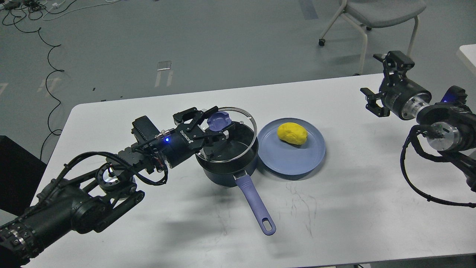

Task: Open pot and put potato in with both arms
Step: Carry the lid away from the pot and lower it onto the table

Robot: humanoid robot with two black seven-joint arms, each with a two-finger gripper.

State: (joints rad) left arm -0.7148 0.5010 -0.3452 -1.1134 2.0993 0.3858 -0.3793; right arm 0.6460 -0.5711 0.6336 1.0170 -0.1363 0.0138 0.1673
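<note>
Pot [227,163] sits near the middle of the white surface [334,208], its long periwinkle handle [256,204] pointing toward the near edge, eyelet end closest. Inside, the black lining shows under a tilted glass lid [238,130], which is raised on its far side and lies low at the near-left rim of the pot. The left fingers [212,128] are closed around the lid's blue knob [218,120], one finger above it and one below, with the left arm [74,201] reaching in from the lower left. Just to the right of the pot, touching or nearly touching its side, lies a shallow light-blue plate [293,163]. The potato [292,133] rests on the plate's far half, bright yellow and lumpy. Further right, the right fingers [379,80] hang above the surface's far right edge, spread wide apart and holding nothing, well apart from the plate. Beyond the surface, a grey chair [375,15] stands on the floor, with black cables [48,74] trailing at far left.
</note>
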